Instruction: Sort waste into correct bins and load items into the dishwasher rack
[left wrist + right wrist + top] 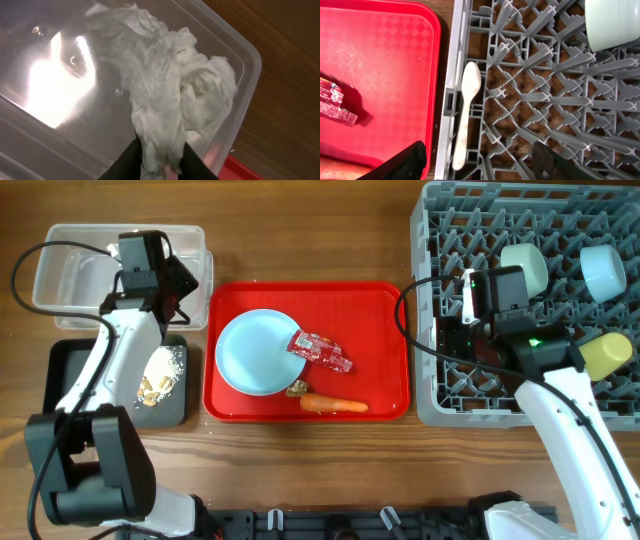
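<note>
My left gripper (161,150) is opening and letting go of the crumpled white tissue (170,85) over the right end of the clear tub (240,55). In the overhead view this gripper (178,284) is above the tub (60,275). My right gripper (479,150) is open over the left edge of the grey dishwasher rack (545,100). The white spoon (466,110) lies in the rack between its fingers. On the red tray (380,310) are the light blue plate (255,352), the red wrapper (322,352), the carrot (335,405) and a brown scrap (297,388).
The black tray (70,380) holds pale rice-like crumbs (160,375). In the rack (440,400) sit the pale green bowl (527,265), the light blue bowl (603,270) and the yellow cup (607,355). The red tray's edge (435,60) runs close beside the rack.
</note>
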{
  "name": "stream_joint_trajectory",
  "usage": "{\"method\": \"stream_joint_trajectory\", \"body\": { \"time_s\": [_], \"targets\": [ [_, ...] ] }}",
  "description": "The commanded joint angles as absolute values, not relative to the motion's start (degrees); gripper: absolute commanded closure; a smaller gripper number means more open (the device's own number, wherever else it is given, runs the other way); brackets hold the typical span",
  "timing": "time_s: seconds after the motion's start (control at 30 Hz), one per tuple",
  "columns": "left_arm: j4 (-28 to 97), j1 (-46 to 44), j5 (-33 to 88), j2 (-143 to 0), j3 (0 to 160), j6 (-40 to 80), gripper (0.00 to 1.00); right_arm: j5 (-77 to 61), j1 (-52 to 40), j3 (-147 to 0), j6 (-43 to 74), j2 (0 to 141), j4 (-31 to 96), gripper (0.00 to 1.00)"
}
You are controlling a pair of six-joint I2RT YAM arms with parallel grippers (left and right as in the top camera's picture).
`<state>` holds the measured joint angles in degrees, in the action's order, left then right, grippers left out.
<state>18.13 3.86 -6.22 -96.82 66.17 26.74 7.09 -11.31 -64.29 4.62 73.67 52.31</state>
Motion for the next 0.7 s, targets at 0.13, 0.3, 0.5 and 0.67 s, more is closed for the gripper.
{"method": "stream_joint_trajectory", "body": {
  "time_s": [0.13, 0.3, 0.5, 0.67],
  "targets": [
    [20.5, 3.0, -6.9, -91.1, 67.9, 18.4, 0.29, 6.3, -11.6, -65.0, 4.6, 74.1, 52.3, 0.3],
    [26.7, -2.5, -5.5, -88.6, 67.9, 18.4, 0.25, 6.3, -11.6, -65.0, 4.6, 74.1, 52.4, 0.3],
    [30.3, -12.2, 4.5, -88.9, 67.9, 20.4, 0.25, 6.1, -11.6, -65.0, 4.6, 74.1, 52.3, 0.3],
    [37.0, -21.5, 4.5, -90.0, 67.5, 33.6, 0.22, 6.1, -11.6, -65.0, 4.6, 74.1, 52.3, 0.3]
  ]
}}
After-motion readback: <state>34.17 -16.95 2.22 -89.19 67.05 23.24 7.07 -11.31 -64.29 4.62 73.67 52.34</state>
